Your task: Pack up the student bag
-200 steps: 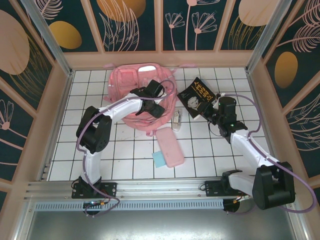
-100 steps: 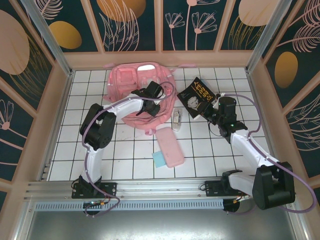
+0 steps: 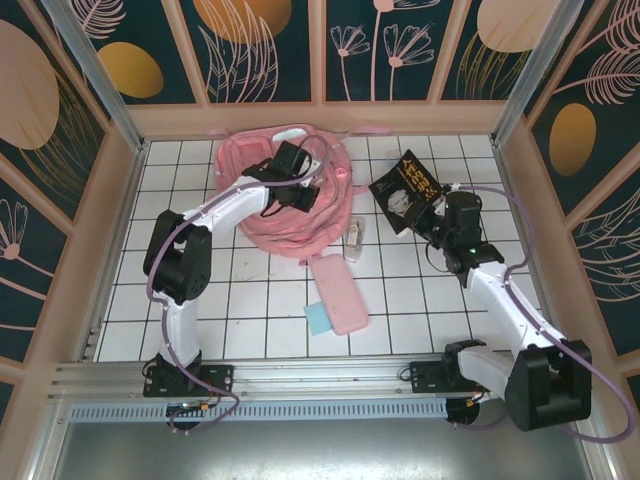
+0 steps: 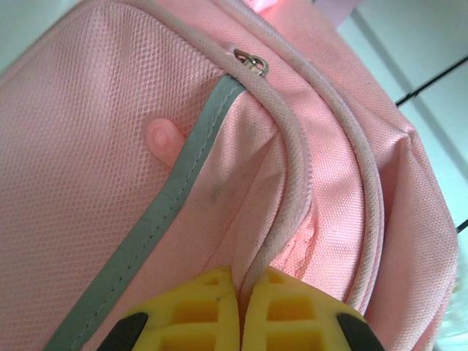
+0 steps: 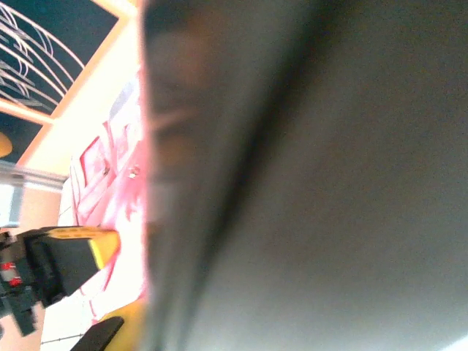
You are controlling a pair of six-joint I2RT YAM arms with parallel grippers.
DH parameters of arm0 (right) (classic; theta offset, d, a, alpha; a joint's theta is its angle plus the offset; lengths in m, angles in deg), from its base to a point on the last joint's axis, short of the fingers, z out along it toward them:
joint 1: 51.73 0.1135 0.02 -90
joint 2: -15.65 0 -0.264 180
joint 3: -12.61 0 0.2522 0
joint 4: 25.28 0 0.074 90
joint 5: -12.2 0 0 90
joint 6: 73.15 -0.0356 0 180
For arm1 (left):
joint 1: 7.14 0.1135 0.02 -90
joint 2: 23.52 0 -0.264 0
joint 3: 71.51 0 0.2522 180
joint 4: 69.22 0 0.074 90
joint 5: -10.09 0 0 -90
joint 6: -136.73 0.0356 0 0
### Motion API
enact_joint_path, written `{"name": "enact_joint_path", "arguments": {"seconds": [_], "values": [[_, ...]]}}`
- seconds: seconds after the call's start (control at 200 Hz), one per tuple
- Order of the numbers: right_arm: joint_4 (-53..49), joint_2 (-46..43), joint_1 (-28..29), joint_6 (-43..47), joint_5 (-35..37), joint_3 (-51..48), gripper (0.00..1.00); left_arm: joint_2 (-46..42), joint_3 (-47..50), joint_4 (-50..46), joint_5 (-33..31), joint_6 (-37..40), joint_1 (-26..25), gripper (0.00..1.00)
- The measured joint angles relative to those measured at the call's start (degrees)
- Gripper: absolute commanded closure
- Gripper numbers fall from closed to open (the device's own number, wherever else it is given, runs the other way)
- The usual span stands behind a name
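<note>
The student bag (image 3: pixel 285 215), a big soft pink backpack, lies at the back of the tiled table. My left gripper (image 3: pixel 298 190) rests on top of it. In the left wrist view its yellow fingertips (image 4: pixel 212 307) are shut on a whitish-pink piped seam of the bag (image 4: pixel 110 146), below a grey stripe and a zipper pull (image 4: pixel 252 64). My right gripper (image 3: pixel 432 208) is shut on a black book (image 3: pixel 405 188), held tilted above the table to the right of the bag. The book (image 5: pixel 329 183) is a dark blur close in front of the right wrist camera.
A flat pink pencil case (image 3: pixel 338 292) lies in front of the bag with a small blue block (image 3: pixel 320 318) at its left. A small pale object (image 3: pixel 354 238) sits between the bag and the book. Patterned walls enclose the table on three sides.
My left gripper has shut on the bag's seam and shifted toward the back left, dragging fabric with it. My right gripper has raised the book and carried it slightly right.
</note>
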Motion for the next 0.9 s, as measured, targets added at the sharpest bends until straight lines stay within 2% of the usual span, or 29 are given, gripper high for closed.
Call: {"name": "enact_joint_path", "arguments": {"seconds": [0.135, 0.255, 0.44, 0.65, 0.901], "values": [[-0.9, -1.6, -0.6, 0.7, 0.2, 0.7, 1.0, 0.0, -6.9, -2.3, 1.4, -4.7, 0.1, 1.0], [-0.3, -1.6, -0.6, 0.1, -3.0, 0.3, 1.0, 0.0, -11.4, -3.7, 3.3, -8.7, 0.9, 1.0], [10.3, 0.0, 2.0, -5.7, -9.1, -4.9, 1.0, 0.0, -14.2, -5.0, 5.9, -12.9, 2.0, 1.0], [22.0, 9.7, 11.8, -12.3, -11.5, -6.6, 1.0, 0.1, -17.0, -6.4, 7.2, -15.5, 2.2, 1.0], [39.8, 25.6, 16.9, -19.3, -11.2, -4.9, 1.0, 0.1, -17.7, -6.5, 8.3, -17.1, 2.2, 1.0]]}}
